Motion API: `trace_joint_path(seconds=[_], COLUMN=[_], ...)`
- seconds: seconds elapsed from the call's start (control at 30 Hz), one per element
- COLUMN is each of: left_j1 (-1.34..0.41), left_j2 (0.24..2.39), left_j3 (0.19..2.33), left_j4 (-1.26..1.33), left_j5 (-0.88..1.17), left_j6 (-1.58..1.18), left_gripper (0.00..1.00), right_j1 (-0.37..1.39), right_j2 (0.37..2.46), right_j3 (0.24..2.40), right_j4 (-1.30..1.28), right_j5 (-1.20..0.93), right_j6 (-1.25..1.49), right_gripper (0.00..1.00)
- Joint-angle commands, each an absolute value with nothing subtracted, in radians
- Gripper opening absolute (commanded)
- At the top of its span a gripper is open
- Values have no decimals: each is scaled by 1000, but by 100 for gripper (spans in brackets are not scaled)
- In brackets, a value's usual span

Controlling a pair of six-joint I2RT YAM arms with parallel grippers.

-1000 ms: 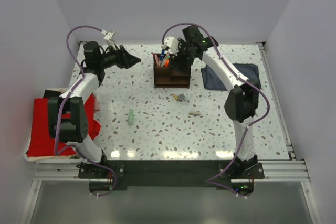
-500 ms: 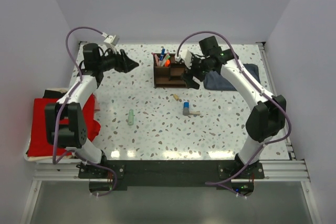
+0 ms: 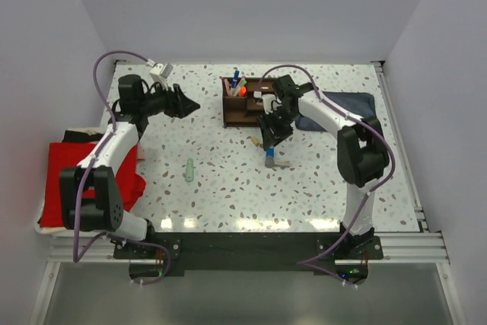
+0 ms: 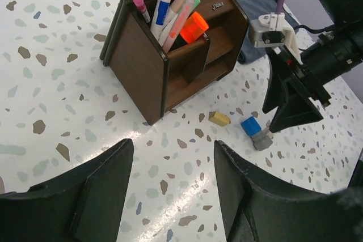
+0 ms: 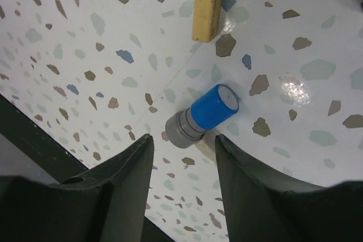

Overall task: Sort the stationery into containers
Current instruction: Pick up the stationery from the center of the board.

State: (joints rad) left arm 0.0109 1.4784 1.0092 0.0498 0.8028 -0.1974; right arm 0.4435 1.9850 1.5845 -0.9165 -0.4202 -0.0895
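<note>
The dark brown wooden organizer [image 3: 247,109] stands at the table's back middle with pens and an orange highlighter [image 4: 193,26] upright in it. A blue cylinder with a grey end [image 5: 205,116] lies on the table beside a tan bit [image 5: 206,5]; both also show in the left wrist view, the cylinder [image 4: 253,130] and the bit [image 4: 219,118]. My right gripper [image 3: 268,140] is open, just above the cylinder, fingers [image 5: 116,191] not yet around it, empty. My left gripper [image 3: 189,102] is open and empty, left of the organizer. A pale green tube [image 3: 189,170] lies front left.
A folded blue-grey cloth [image 3: 342,109] lies right of the organizer. A red cloth [image 3: 61,180] hangs over the table's left edge. Another tan bit [image 3: 283,164] lies just right of the cylinder.
My right gripper has swung from beside the organizer down and left to just above the blue cylinder. My left gripper has shifted slightly forward.
</note>
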Motion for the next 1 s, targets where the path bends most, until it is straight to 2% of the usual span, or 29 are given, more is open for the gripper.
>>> trace_joint_path(seconds=[0.0,0.13,0.3,0.5,0.8,0.97], left_j1=[9,9,20,31,32,34], left_j2=[1398,1358,1336,1335,1336,1339], left_j3=[971,954,953,956,942,942], left_j4=[60,35,20,23,41,55], left_j5=[793,787,776,779,784,784], left_j6=[-175,-164,-143,-144,-163,-170], left_gripper=[64,64,64,64,64,64], right_j1=[466,492,529,566,571,571], right_j2=[1989,2020,2036,2045,2048,2052], right_j3=[1620,1643,1623,1603,1585,1536], right_j4=[-854,-851,-850,-839,-848,-841], right_j5=[-341,-249,-127,-28,63,23], right_j6=[94,124,152,172,198,238], right_gripper=[53,53,45,44,41,42])
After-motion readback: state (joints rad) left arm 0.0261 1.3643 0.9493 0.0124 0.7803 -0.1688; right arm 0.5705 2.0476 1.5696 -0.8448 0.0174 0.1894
